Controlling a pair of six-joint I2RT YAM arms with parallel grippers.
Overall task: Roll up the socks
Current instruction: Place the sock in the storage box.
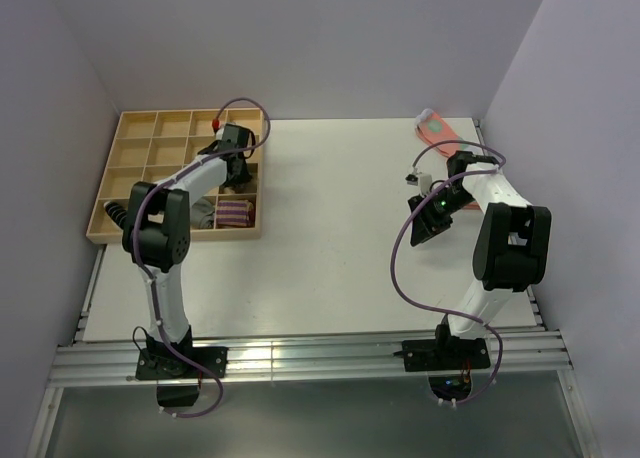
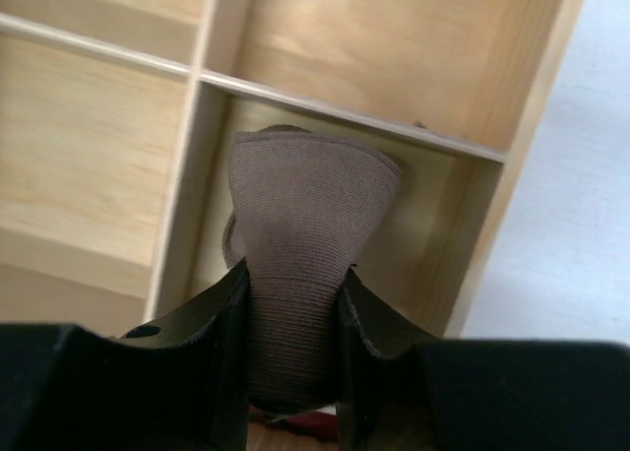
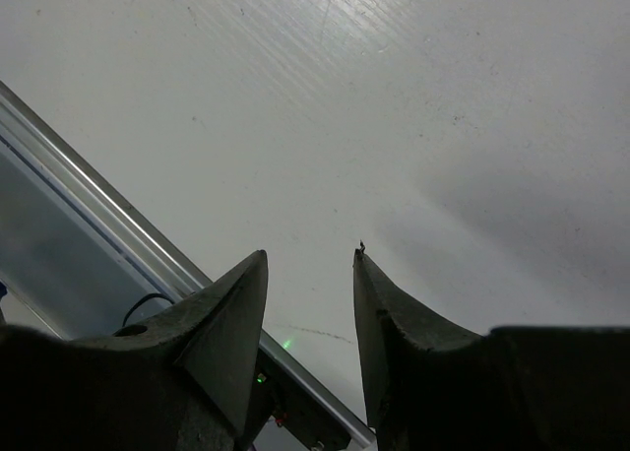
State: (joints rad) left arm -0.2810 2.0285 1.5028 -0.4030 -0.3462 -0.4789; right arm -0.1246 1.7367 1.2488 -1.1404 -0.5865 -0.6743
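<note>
My left gripper [image 2: 292,286] is shut on the tan-brown knit sock [image 2: 307,200], which bulges out ahead of the fingers. A bit of the purple-striped bundle shows under the jaws. It is held over a compartment at the right side of the wooden tray [image 2: 345,111]. In the top view the left gripper [image 1: 238,170] is over the tray's right column, and the sock is mostly hidden by the arm. My right gripper [image 3: 310,259] is open and empty above bare table; in the top view it [image 1: 420,226] hangs at the right side.
The wooden tray [image 1: 110,193] with several compartments stands at the back left. A purple-striped bundle [image 1: 235,214] and a grey bundle [image 1: 205,214] lie in its front row. A coral-pink sock [image 1: 437,128] lies at the back right. The table's metal rail [image 3: 108,190] runs near the right gripper.
</note>
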